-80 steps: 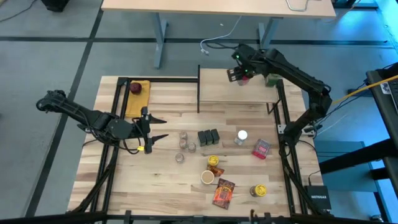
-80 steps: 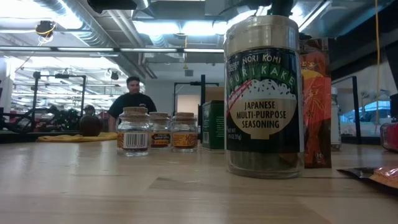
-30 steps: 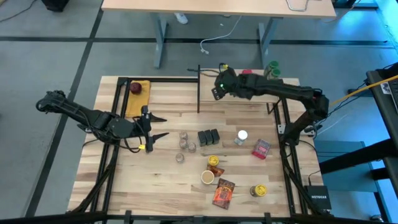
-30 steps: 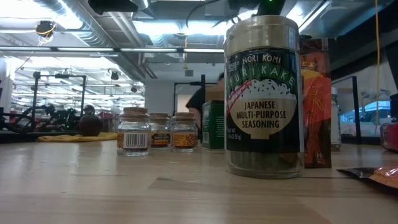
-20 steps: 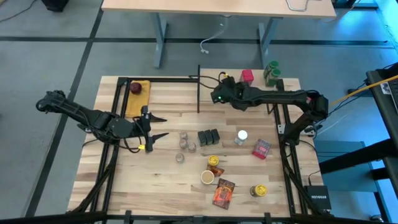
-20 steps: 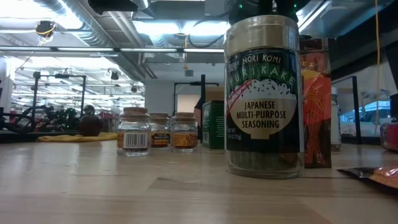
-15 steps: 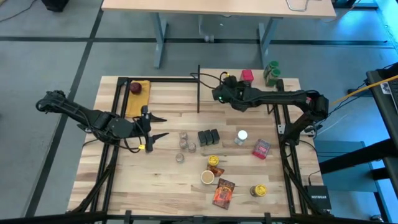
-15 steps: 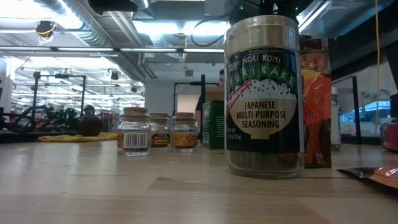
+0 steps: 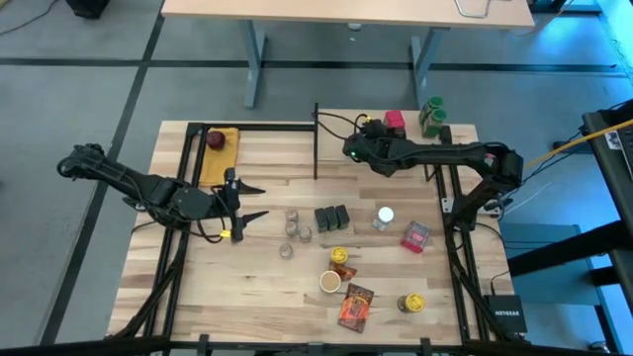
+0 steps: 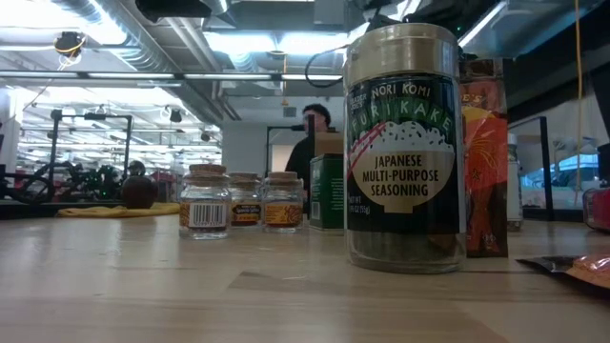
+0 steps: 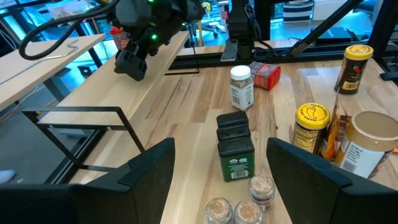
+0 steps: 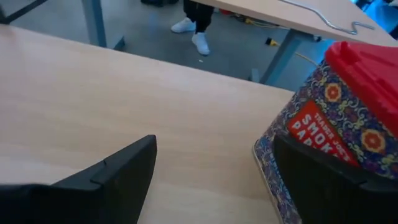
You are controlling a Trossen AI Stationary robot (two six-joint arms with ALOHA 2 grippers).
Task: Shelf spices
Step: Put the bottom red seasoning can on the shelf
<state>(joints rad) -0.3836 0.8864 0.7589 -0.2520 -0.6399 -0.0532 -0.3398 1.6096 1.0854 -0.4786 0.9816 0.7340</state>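
Observation:
The shelf (image 9: 331,131) is a pale board at the table's far side. On it stand a red-lidded patterned box (image 12: 329,118) and green jars (image 9: 431,115). My right gripper (image 12: 214,146) hovers open low over the board (image 9: 368,132) and points toward the far edge. The red box (image 9: 394,121) stands just beyond one finger. On the tabletop stand four small jars (image 9: 293,233), three dark tins (image 9: 332,218), a white-lidded jar (image 9: 385,215), another red box (image 9: 416,236), yellow-lidded jars (image 9: 339,255) and an orange packet (image 9: 355,307). My left gripper (image 9: 259,202) waits open left of the small jars.
A dark red round thing lies on a yellow pad (image 9: 218,138) at the far left corner. Black frame rails (image 9: 188,198) run along the table's sides. A desk (image 9: 346,10) stands beyond the far edge, and a person (image 10: 315,129) shows behind the table in the low view.
My right gripper has sunk toward the shelf board and turned at the wrist. It has opened wider. The red box on the shelf, mostly covered by the arm before, now shows more.

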